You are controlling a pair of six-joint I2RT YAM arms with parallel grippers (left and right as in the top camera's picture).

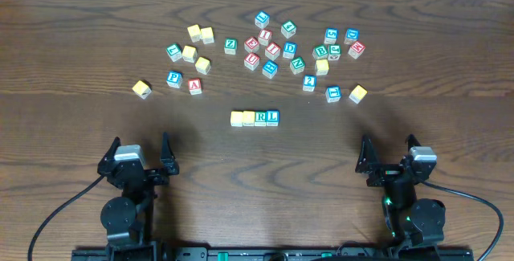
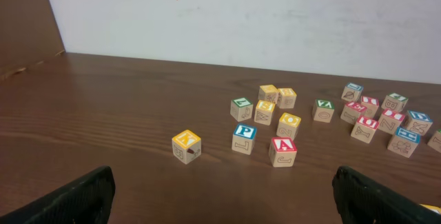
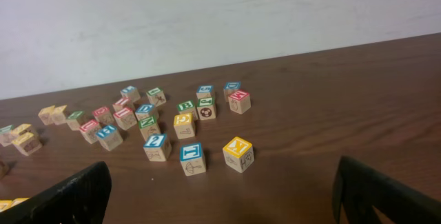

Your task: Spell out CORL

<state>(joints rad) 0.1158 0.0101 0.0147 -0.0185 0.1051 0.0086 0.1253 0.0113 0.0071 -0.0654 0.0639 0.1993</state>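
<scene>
Surface: dark wood table [image 1: 72, 44], white wall [image 2: 241, 17] behind.
Row [image 1: 254, 118]: four touching blocks at table centre. Two have unreadable yellow tops, then R [image 1: 260, 117] and L [image 1: 273, 116].
Loose blocks [image 1: 273, 48]: 12 o'clock of row.
Left gripper [image 1: 140, 150]: between 8 and 9 o'clock of row, spread, empty.
Right gripper [image 1: 389, 152]: between 3 and 4 o'clock of row, spread, empty.

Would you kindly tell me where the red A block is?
In the overhead view, the red A block lies left of centre, just right of the blue P block.
</scene>
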